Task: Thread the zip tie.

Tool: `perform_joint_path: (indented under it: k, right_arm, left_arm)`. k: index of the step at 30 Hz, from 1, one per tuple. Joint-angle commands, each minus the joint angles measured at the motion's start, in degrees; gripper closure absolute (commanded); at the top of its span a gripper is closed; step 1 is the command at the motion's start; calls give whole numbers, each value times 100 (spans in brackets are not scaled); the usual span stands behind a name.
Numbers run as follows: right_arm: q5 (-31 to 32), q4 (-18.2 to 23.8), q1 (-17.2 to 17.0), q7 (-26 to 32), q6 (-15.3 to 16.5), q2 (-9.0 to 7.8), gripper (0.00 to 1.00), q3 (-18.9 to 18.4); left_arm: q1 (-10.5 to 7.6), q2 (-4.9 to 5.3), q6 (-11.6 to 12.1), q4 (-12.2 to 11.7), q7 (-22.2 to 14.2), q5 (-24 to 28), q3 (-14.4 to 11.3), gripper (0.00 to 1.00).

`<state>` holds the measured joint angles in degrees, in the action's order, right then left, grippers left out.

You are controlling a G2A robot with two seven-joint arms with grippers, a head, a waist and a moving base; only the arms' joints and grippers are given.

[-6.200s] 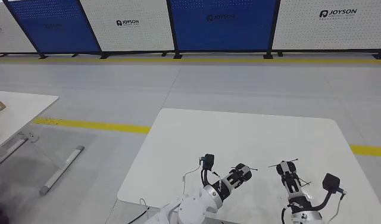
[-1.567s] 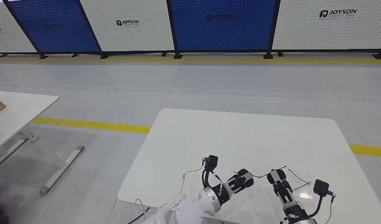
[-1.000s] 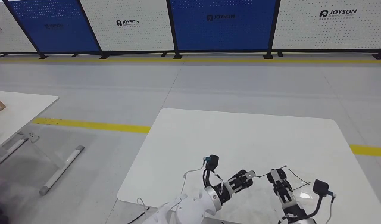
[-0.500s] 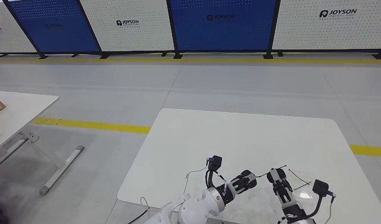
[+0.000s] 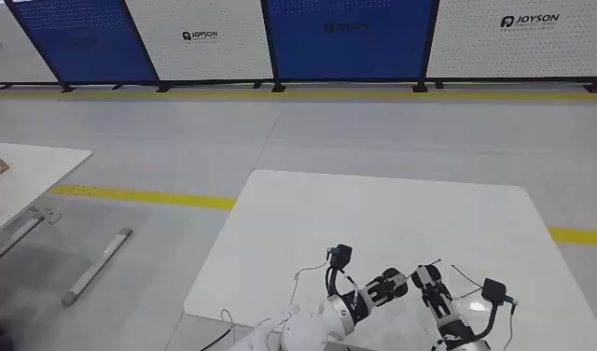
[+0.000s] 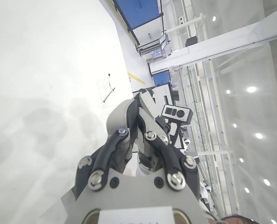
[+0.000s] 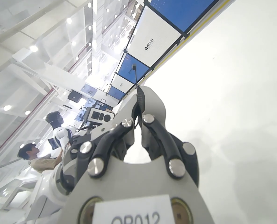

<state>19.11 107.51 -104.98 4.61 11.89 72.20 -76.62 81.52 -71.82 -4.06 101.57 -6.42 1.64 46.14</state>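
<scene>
Your right end effector (image 7: 138,92) clenches the tie (image 7: 135,75), its head poking out above the table (image 7: 234,71). Your left end effector (image 6: 138,101) is pinched closed just beside it; you cannot tell whether it holds the tail. Threading looks unfinished

A pale grey floor (image 5: 280,132) spread beyond the white table (image 5: 373,211), with a yellow line (image 5: 140,197) painted across it level with the table's far part. Well beyond the table stood a row of blue and white pegboard panels (image 5: 350,29) in black frames. To the table's left stood a second white table (image 5: 28,169) on metal legs. High above it, round ceiling lights (image 6: 251,89) shone among white beams (image 6: 234,45).
</scene>
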Motion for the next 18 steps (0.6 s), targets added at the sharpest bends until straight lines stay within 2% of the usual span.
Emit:
perform_joint_path:
  k: [1, 9, 15, 18]
  right_arm:
    - [-180, 3, -3, 24, 75, -1, 100, -37]
    - [-471, 50, -83, 157, 288, -23, 100, -176]
    - [-481, 15, -32, 337, 252, -29, 100, -113]
    - [-544, -20, 1, 417, 275, -32, 100, -104]
  left_arm:
    - [13, 4, 32, 6, -18, 7, 17, 100]
    - [71, 15, 8, 44, 43, -57, 79, 100]
    - [85, 13, 190, 89, -9, -30, 83, 100]
    - [85, 12, 206, 87, -19, -36, 84, 100]
